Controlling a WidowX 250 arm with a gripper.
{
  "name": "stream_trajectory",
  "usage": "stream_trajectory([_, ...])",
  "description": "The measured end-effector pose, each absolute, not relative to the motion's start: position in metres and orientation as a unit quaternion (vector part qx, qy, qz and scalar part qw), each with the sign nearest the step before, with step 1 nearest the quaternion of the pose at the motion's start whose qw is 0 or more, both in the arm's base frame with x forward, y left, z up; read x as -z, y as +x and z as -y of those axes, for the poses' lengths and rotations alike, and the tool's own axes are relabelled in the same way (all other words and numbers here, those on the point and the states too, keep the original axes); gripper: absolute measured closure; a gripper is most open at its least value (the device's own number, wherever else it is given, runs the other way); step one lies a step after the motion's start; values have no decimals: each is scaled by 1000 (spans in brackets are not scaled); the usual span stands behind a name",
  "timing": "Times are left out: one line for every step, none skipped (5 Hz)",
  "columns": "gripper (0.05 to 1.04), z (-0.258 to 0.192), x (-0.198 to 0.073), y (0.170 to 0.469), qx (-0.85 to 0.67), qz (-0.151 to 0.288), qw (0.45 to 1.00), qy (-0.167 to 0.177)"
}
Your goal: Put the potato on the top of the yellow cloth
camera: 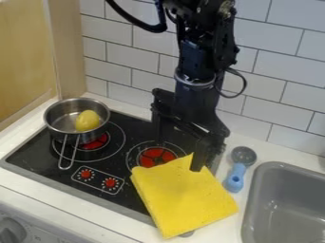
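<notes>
Potato (88, 121), just one, sits in one pan (60, 118); one hand (179, 155), two fingers apart, by one yellow cloth (184, 199)

Pot (58, 117): metal, shiny, smooth; handle of bare metal wire. Potato (88, 121): smooth skin, soft sheen. Cloth (182, 195): matt fabric. Stove top (32, 155): glossy, smooth. Wall tiles (289, 97): smooth, light gloss. Cupboard panel (22, 61): wood-look, satin. Sink (285, 204): smooth, dull. Spoon handle (234, 178): smooth plastic. Gripper (179, 154): mostly matt.
</notes>
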State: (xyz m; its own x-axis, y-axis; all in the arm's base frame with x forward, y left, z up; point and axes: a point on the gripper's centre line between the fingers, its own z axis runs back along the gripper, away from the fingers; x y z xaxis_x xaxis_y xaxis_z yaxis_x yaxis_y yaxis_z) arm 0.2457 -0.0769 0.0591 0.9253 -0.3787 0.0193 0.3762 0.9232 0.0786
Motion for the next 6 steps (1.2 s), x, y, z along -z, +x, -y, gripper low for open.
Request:
stream_trajectory([85, 72, -48, 233, 192, -10, 980, 40])
stream_trajectory([85, 57, -47, 234, 184, -19, 982, 40])
stream_trajectory([85, 35, -58, 239, 143, -14, 989, 46])
stream_trajectory([85, 15, -68, 250, 107, -3, 993, 57])
stream_trajectory([85, -11, -73, 257, 61, 2, 997, 57])
stream_trajectory([85, -38, -80, 262, 13, 11, 998, 61])
